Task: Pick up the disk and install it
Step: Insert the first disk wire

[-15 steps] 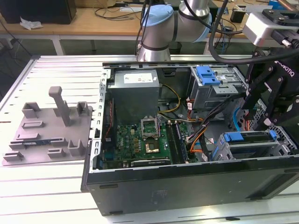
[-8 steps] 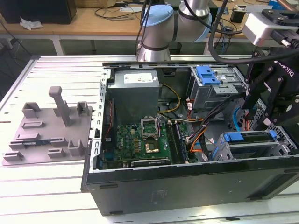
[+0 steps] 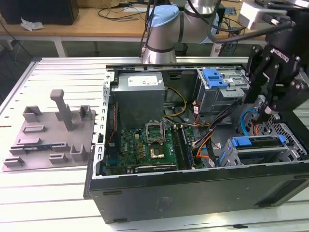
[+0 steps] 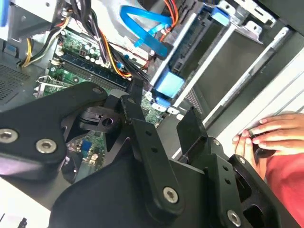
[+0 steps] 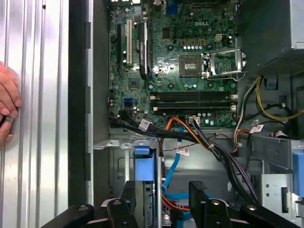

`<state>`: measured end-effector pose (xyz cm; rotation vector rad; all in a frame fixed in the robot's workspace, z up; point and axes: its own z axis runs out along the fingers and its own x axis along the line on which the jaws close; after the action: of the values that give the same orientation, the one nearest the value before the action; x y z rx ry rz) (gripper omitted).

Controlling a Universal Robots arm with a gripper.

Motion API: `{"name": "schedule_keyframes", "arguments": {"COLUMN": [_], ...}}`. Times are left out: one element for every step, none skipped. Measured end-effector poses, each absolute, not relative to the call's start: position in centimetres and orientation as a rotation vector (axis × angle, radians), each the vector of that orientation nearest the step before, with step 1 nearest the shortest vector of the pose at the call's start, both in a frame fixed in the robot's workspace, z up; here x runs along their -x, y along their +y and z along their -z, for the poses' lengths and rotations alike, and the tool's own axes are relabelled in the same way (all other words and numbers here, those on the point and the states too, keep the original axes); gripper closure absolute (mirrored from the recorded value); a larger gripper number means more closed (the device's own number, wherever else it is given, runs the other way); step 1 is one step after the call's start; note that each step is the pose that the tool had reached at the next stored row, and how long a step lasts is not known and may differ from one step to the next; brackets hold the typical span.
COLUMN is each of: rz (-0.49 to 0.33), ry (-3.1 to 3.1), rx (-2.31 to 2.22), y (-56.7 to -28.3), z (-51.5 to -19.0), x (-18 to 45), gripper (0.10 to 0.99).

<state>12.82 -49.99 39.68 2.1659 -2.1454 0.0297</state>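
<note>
Two black fingers (image 5: 198,192) of your gripper (image 5: 161,190) are standing wide apart and gripping nothing, with the open computer case (image 3: 193,193) lying beneath them. In the exterior view your gripper is hanging at the upper right of the frame, over the right end of the case and a little above the disk (image 3: 258,143). The disk, blue-framed along its top edge, is sitting flat in the metal cage (image 3: 231,157) at the lower right of the case, and the fingers are not touching it. In both wrist views the disk's blue end is showing beyond the gap between the fingers, beside a looping blue cable (image 5: 171,171). In the exterior view the green motherboard (image 3: 145,145) is lying in the middle of the case and the grey power supply box (image 3: 140,94) is standing just behind it. A person's hand (image 5: 7,102) is resting on the slatted bench (image 3: 58,72) beside the case. You are also seeing a grey moulded fixture (image 3: 48,135) lying on the bench at the exterior view's left, apart from the case.
</note>
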Motion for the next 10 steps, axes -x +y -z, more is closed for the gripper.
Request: {"name": "schedule_keyframes", "arguments": {"rz": [-0.032, -0.033, -0.034, -0.035, -0.035, -0.036, -0.037, -0.037, -0.039, -0.042], "ry": [-2.145, -2.144, -2.143, -2.143, -2.143, -2.143, -2.142, -2.142, -2.141, -2.144], "rx": [-2.165, -2.164, -2.164, -2.163, -2.163, -2.163, -2.163, -2.162, -2.161, -2.155], "y": [-49.6, -49.0, -48.6, -48.1, -47.7, -47.3, -46.6, -46.2, -45.8, -45.5], "z": [-39.7, -39.7, -39.7, -39.7, -39.7, -39.7, -39.7, -39.7, -39.7, -39.7], "x": [-12.8, -12.8, -12.8, -12.8, -12.8, -12.9, -12.9, -13.0, -13.1, -13.5], "gripper": [0.522, 0.522, 0.522, 0.522, 0.522, 0.522, 0.522, 0.522, 0.522, 0.522]}}
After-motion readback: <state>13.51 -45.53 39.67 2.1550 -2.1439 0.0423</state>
